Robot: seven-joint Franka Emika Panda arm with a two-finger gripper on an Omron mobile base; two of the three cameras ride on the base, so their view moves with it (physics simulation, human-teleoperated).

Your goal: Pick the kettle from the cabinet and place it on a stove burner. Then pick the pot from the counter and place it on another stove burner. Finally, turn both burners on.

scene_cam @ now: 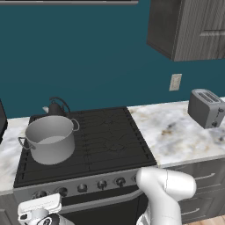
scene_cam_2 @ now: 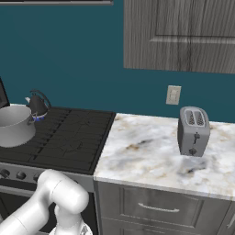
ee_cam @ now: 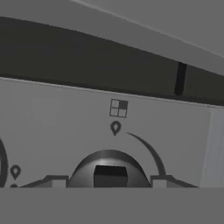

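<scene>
Here the gripper [ee_cam: 106, 183] is straddling a dark knob [ee_cam: 109, 168], grip unclear, pot [scene_cam: 49, 139] and kettle [scene_cam: 56, 108] sitting on the stove [scene_cam: 110, 136].

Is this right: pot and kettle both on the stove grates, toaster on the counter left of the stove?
Not quite. The toaster stands on the counter to the right of the stove, not the left; the left base view shows it. The pot and the kettle are on the grates, as you say.

Teal wall [scene_cam_2: 82, 55], pale wall outlet [scene_cam_2: 173, 95], grey wood-grain upper cabinets [scene_cam_2: 183, 34], silver toaster [scene_cam_2: 193, 131], grey drawer fronts [scene_cam_2: 156, 209]
</scene>
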